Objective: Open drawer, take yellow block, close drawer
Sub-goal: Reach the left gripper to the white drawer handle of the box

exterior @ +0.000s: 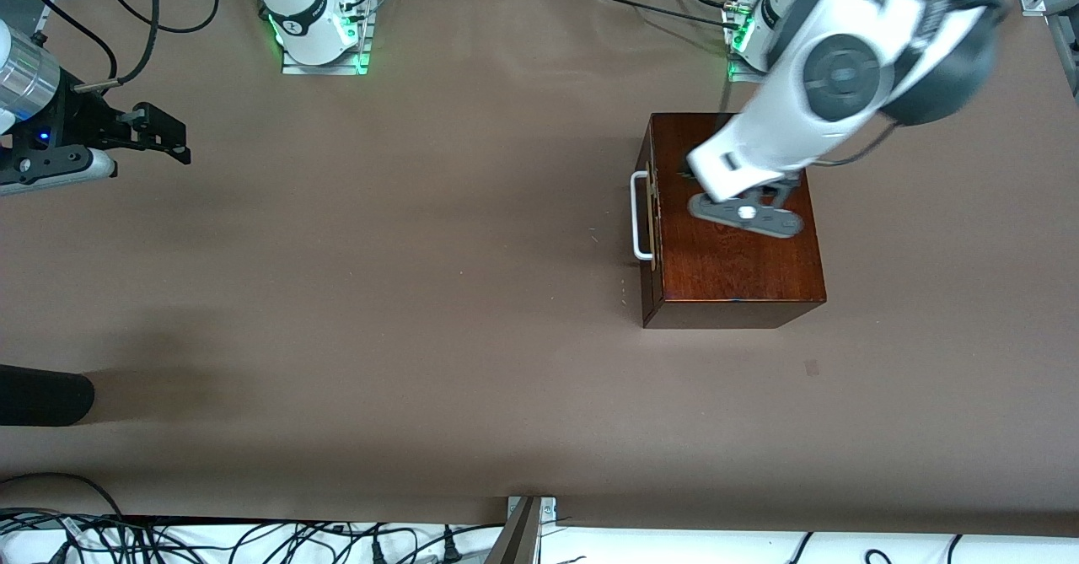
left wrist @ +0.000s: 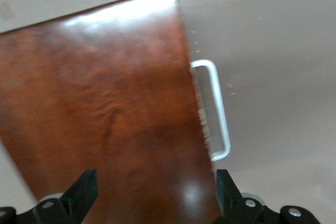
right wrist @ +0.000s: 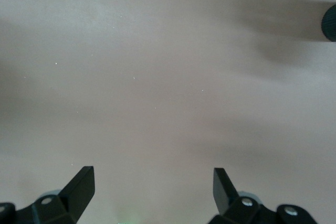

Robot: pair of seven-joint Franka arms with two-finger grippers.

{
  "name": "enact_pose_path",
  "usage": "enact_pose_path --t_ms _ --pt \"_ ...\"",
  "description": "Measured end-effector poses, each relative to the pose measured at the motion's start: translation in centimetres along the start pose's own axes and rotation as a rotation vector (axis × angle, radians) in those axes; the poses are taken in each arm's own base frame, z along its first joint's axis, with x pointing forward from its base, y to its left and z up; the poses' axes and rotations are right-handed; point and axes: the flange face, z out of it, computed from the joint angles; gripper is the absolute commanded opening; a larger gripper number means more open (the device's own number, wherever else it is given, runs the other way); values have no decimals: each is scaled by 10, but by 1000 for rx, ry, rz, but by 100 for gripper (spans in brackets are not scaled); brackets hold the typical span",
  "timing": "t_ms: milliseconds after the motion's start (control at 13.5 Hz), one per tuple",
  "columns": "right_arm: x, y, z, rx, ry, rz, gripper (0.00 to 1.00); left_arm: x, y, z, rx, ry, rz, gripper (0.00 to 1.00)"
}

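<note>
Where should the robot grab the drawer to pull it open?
Probably by the white handle on the drawer, which looks shut. The bar stands off the wooden box, leaving a gap for fingers. It faces the right arm's end of the table, so come from there. The left gripper hangs open above the box; the right gripper waits, open.

A robotics lab bench set up for recording.

The table [exterior: 421,294] is covered edge to edge in plain brown paper, and two white robot arm bases [exterior: 316,20] bolted at its edge glow with green status lights. Loose black cables [exterior: 126,8] trail around the bases and pile in a tangle along the white floor strip [exterior: 253,543], beside aluminium framing [exterior: 523,530].
</note>
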Motion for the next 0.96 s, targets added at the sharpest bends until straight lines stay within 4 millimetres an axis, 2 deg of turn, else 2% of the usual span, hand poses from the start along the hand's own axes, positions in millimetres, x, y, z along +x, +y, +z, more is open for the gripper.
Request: enact_pose_path --t_ms 297,445,668,965 --pt "0 0 0 0 0 0 100 -1 78 49 120 11 23 100" --pt "0 0 0 0 0 0 100 -3 104 75 175 5 10 100" --pt "0 0 0 0 0 0 100 0 126 106 214 13 1 100" --pt "0 0 0 0 0 0 100 10 129 137 236 42 -25 100"
